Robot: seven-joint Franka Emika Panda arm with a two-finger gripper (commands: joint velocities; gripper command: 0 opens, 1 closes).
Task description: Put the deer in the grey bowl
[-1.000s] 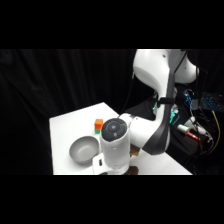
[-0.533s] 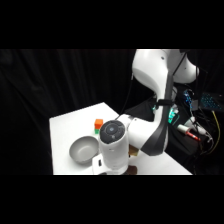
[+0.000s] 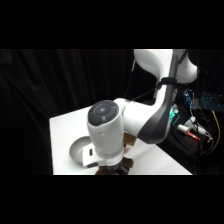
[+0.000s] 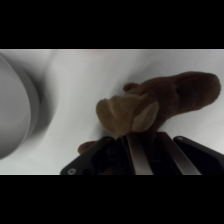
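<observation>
The deer (image 4: 170, 95), a dark brown plush with a tan patch, hangs just past my gripper (image 4: 150, 137) in the wrist view. The gripper is shut on the deer's lower end, and the deer's body sticks out to the right above the white table. The grey bowl (image 4: 17, 115) fills the left edge of that view, a short gap away from the deer. In the side view the arm's thick wrist hides the gripper. Only a bit of the brown deer (image 3: 121, 166) shows under it, right beside the bowl's (image 3: 79, 149) rim.
The white table (image 3: 65, 127) runs out close to the bowl on the left and front. The arm's elbow (image 3: 155, 120) hangs low over the table's right half. Cables and electronics (image 3: 192, 127) sit beyond the right edge.
The wrist has shifted left and up toward the bowl, carrying the deer. It now covers the small orange block and part of the bowl, which showed before.
</observation>
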